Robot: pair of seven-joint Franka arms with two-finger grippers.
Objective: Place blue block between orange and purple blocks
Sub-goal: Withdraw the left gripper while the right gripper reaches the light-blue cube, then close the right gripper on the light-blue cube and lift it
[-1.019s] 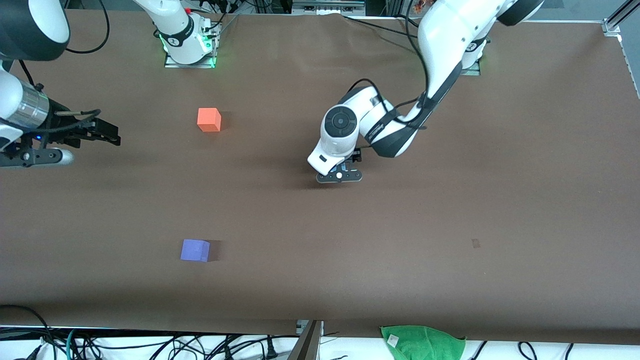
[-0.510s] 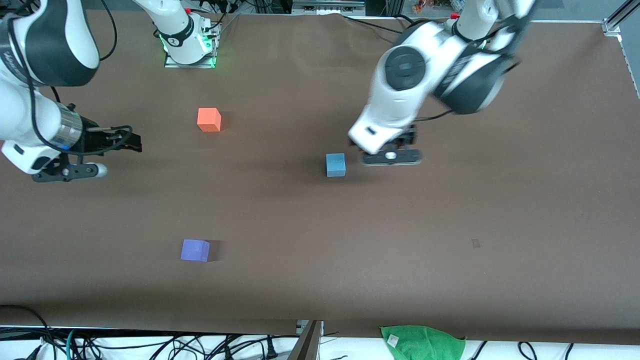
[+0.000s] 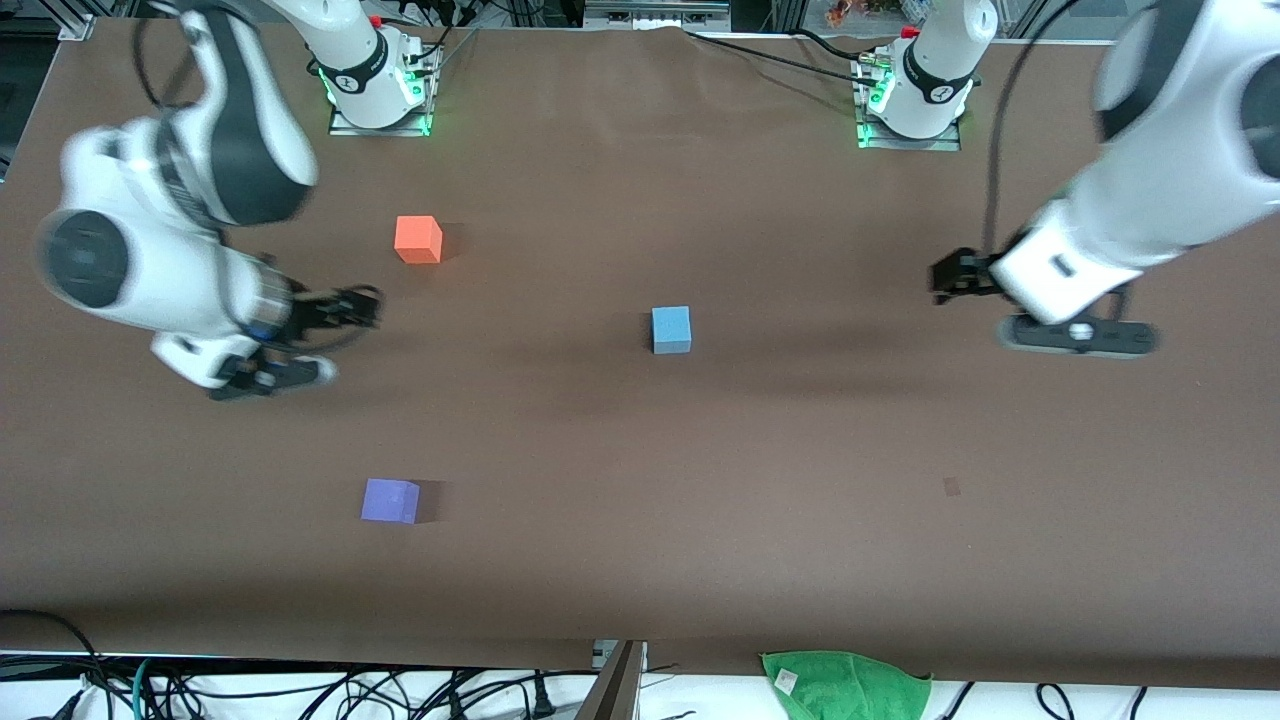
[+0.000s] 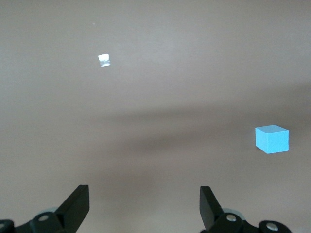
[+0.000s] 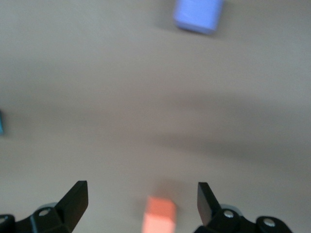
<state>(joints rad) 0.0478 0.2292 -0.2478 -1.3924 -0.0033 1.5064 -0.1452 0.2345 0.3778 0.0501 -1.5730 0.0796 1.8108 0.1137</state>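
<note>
With both grippers' fingers spread and empty, the blue block (image 3: 671, 329) sits mid-counter, well apart from the orange block (image 3: 418, 239) and purple block (image 3: 390, 500); the right gripper (image 3: 300, 345), over the gap, could nudge either during a hurried reach, while the left gripper (image 3: 1010, 305) moves.

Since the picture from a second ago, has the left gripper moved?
Yes. The left gripper, open, has left the blue block and now hangs over bare table toward the left arm's end, well clear of it.
</note>
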